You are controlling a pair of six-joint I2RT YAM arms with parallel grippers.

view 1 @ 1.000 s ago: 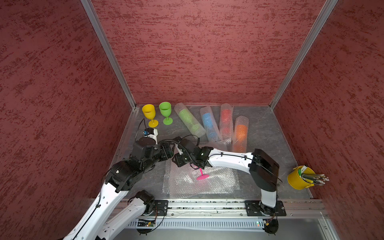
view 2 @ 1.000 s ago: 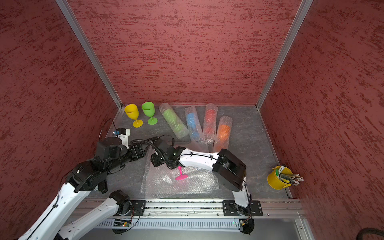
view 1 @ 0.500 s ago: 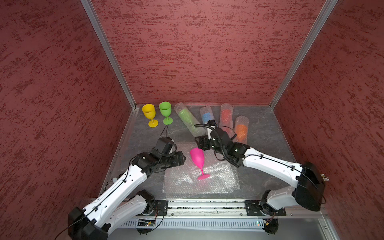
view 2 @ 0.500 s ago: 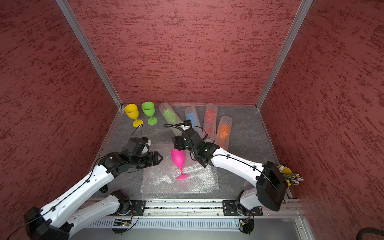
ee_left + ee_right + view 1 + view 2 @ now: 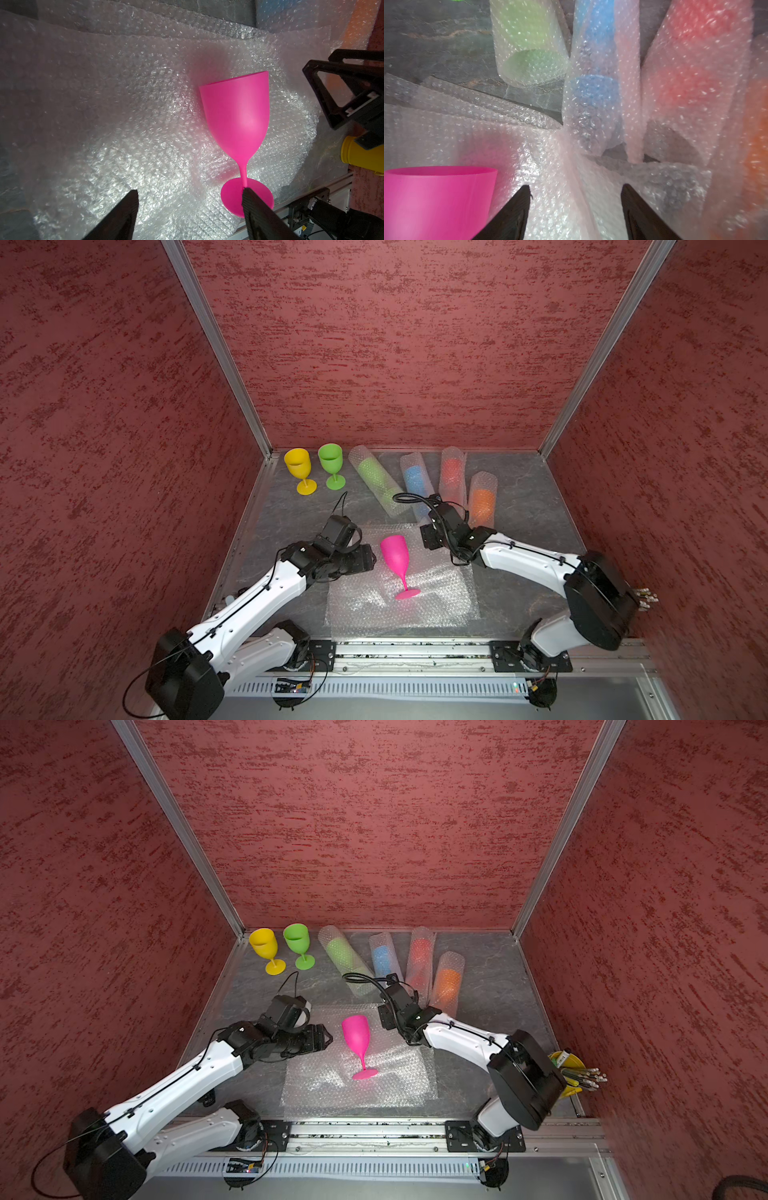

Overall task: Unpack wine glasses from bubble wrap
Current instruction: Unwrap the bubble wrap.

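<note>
The pink goblet [image 5: 397, 560] is lying on its side on a flat bubble wrap sheet [image 5: 440, 605] by the front edge of the table [image 5: 519, 506], between the left gripper [image 5: 189, 194] and right gripper [image 5: 575, 187], both spread and empty. It is judged light, stiff and tippy; the bowl should be grasped.

- No text, label, brand, number or sign can be read in any of the views.
</note>
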